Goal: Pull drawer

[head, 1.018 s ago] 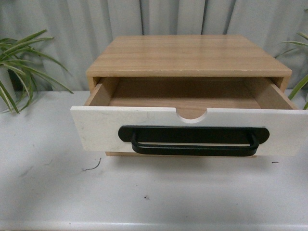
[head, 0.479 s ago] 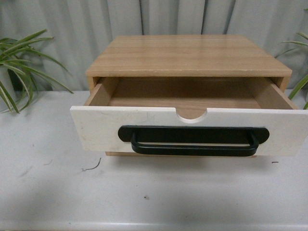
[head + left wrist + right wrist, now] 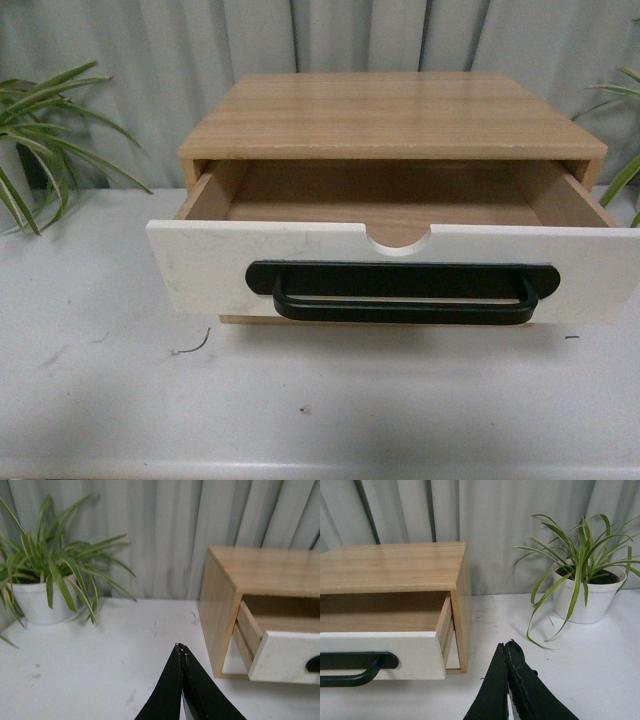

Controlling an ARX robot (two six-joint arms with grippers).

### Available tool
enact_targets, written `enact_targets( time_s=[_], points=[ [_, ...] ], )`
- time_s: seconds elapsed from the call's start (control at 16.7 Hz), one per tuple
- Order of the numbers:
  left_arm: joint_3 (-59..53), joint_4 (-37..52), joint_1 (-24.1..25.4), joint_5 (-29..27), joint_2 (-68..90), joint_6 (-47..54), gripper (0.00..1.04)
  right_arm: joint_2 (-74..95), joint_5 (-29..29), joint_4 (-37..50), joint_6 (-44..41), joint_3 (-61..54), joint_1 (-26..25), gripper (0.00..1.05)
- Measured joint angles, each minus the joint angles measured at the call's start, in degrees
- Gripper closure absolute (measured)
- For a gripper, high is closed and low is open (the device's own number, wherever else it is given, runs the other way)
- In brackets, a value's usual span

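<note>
The drawer (image 3: 210, 270) stands pulled out of its wooden cabinet (image 3: 390, 115), its inside showing bare wood. Its white front carries a long black bar handle (image 3: 400, 292) below a half-round notch (image 3: 398, 238). Neither arm shows in the front view. In the left wrist view, my left gripper (image 3: 181, 647) hangs shut and holds nothing, over the white table to the left of the cabinet (image 3: 220, 595) and the drawer (image 3: 282, 655). My right gripper (image 3: 506, 645) is likewise shut on nothing, to the right of the drawer (image 3: 410, 655) and its handle (image 3: 355, 666).
A potted spider plant (image 3: 47, 587) stands at the table's back left and another one (image 3: 580, 587) at the back right. Grey curtains (image 3: 150, 60) hang behind. The white table (image 3: 320, 400) stretches in front of the drawer, with small dark marks.
</note>
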Motion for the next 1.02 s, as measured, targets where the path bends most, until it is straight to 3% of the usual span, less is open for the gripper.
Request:
enact_targets(
  time_s=[0.66,0.84,0.9,0.96,1.02],
  points=[
    [-0.44,-4.9,0.0,0.02,-4.81,0.0,1.03,-3.65,0.0,-1.27,0.0,-2.03,0.0,1.03],
    [-0.44,-8.72,0.0,0.02,-8.35,0.0,1.03,-8.39,0.0,-5.75,0.0,-2.03,0.0,1.03],
    [-0.37,-20.17,0.0,0.2,-16.44,0.0,1.03,-11.37,0.02,-8.55,0.0,-2.03,0.0,1.03],
    [-0.39,-20.55,0.0,0.04,-19.02,0.02,1.03,-21.46,-0.04,-17.99,-0.04,-1.86,0.0,1.03],
    [-0.39,-20.17,0.0,0.02,-19.02,0.0,1.03,-21.29,0.04,-19.45,-0.04,-1.99,0.0,1.03]
  ],
)
